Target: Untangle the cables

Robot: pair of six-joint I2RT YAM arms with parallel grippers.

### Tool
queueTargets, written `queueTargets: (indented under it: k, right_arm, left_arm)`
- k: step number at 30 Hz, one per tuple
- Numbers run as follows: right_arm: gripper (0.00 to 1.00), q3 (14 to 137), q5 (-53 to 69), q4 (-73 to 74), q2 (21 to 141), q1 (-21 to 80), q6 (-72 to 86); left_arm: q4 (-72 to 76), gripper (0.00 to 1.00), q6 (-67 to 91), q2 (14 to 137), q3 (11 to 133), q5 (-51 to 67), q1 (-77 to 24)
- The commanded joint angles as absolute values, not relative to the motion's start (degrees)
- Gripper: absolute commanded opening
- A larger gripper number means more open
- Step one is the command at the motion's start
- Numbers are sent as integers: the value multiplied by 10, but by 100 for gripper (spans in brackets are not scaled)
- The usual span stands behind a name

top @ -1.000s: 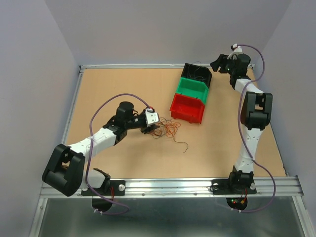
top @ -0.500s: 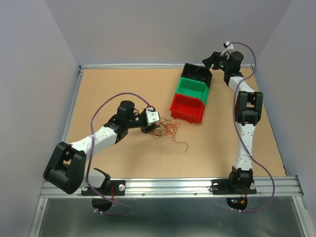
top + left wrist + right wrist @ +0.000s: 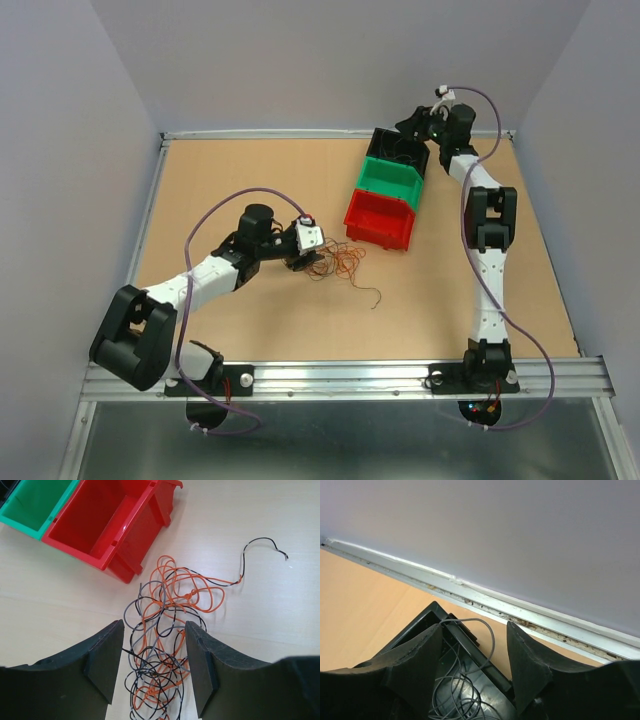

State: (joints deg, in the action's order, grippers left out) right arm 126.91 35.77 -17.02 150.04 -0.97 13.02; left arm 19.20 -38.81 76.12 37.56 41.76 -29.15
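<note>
Pale lilac walls (image 3: 300,60) are closing in a tan fibreboard table (image 3: 230,180) that is edged with a metal rail. Three open plastic bins are standing in a touching row that slants toward the far right corner: a red plastic bin (image 3: 378,232) nearest, a green plastic bin (image 3: 385,190) behind it, and a black plastic bin (image 3: 385,135) farthest back. A loose tangle of hair-thin curly cables (image 3: 186,596), orange, black and grey, is lying flat on the board just in front of the red bin, not touching it. One dark stray end (image 3: 260,541) is trailing away from the heap across the bare board. The left gripper (image 3: 154,645) is hovering low over the near part of this tangle. Its jaws are standing well apart, with loops of wire lying on the board between them, and they are clamping nothing. At the far side, the right gripper (image 3: 473,635) is reaching out over the black bin, close to the back rail. Its jaws are likewise standing parted, and nothing is pinched between them. Inside the black bin a thin grey wire (image 3: 455,695) is lying coiled, with one loop arching up over the rim between the two fingers.
</note>
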Motion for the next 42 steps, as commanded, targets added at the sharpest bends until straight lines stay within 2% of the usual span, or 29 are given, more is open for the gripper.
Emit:
queueTargets:
  k: [1, 2, 5, 6, 7, 10, 11, 12, 15, 26, 30, 31, 34, 39, 42]
  right_arm:
    - [58, 1324, 355, -183, 1522, -3, 127]
    - [57, 1325, 356, -184, 1524, -3, 130]
    - [44, 1325, 358, -187, 1528, -2, 134]
    - [34, 1323, 359, -192, 1527, -2, 136]
    - [30, 1315, 362, -195, 1527, -2, 137]
    - [25, 1303, 365, -209, 1521, -2, 149]
    - [21, 1303, 367, -212, 1521, -2, 150]
    - [11, 1301, 369, -214, 1521, -2, 152]
    - [1, 1276, 374, -229, 1506, -2, 150]
    - [1, 1157, 384, -262, 1434, -2, 73]
    - [1, 1153, 381, -207, 1428, -2, 5]
    - [0, 1156, 374, -154, 1426, -2, -50]
    - [1, 1106, 331, -117, 1398, -2, -127]
    - [2, 1090, 290, -91, 1403, -2, -165]
    - [25, 1106, 297, -88, 1419, -2, -147]
  left_arm:
    - [200, 63, -396, 756, 402, 426, -292]
    - [200, 63, -396, 755, 401, 427, -292]
    - [200, 63, -396, 755, 400, 426, -292]
    - [200, 63, -397, 757, 400, 427, -292]
    - [200, 63, -396, 756, 401, 427, -291]
    - [199, 63, -397, 757, 401, 426, -291]
    - [199, 63, -398, 756, 402, 426, -292]
    - [199, 63, -398, 756, 401, 426, -291]
    - [198, 63, -399, 754, 399, 426, -292]
    - [197, 63, -401, 752, 398, 431, -292]
    - [197, 63, -405, 751, 397, 436, -292]
    - [195, 63, -405, 753, 398, 438, -292]
    - [195, 63, -406, 755, 399, 441, -293]
    - [188, 63, -407, 750, 401, 439, -294]
    - [192, 63, -410, 737, 393, 438, -294]
